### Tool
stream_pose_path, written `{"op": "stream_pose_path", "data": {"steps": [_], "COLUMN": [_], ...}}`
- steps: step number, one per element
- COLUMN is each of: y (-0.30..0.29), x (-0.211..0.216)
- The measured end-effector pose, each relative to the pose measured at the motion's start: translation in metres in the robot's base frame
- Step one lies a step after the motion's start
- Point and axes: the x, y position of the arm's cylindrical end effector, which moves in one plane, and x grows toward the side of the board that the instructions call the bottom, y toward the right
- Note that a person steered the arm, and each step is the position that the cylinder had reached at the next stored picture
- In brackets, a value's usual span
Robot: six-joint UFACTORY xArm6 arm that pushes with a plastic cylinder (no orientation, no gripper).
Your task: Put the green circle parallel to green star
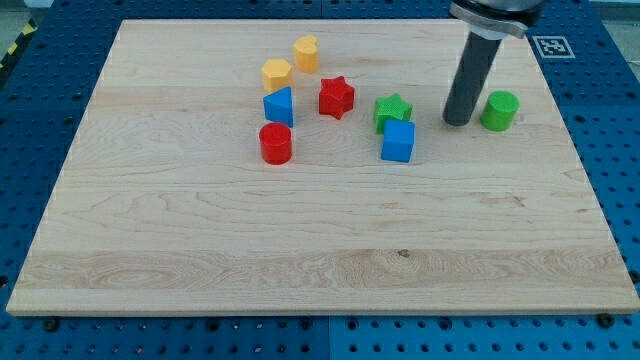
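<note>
The green circle (pixel 499 110) stands near the view's right edge of the wooden board (pixel 200 220). The green star (pixel 392 110) sits left of it at about the same height in the view, touching the blue cube (pixel 398 141) just below it. My tip (pixel 458 122) rests on the board between the two green blocks, close to the left side of the green circle, with a small gap showing.
A red star (pixel 336 97), a blue block (pixel 279 106), a red cylinder (pixel 275 143) and two yellow blocks (pixel 277 73) (pixel 306 53) cluster at the upper middle. Blue pegboard (pixel 610 200) surrounds the board.
</note>
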Motion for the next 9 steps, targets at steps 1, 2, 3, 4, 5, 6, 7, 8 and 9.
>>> {"op": "stream_pose_path", "data": {"steps": [1,2,3,4,5,6,7,8,9], "y": [-0.004,0.009,0.022,0.033,0.036,0.040,0.047,0.050,0.016], "x": [-0.020,-0.023,-0.023,-0.023,-0.021,-0.008,-0.005,-0.009,-0.048]}}
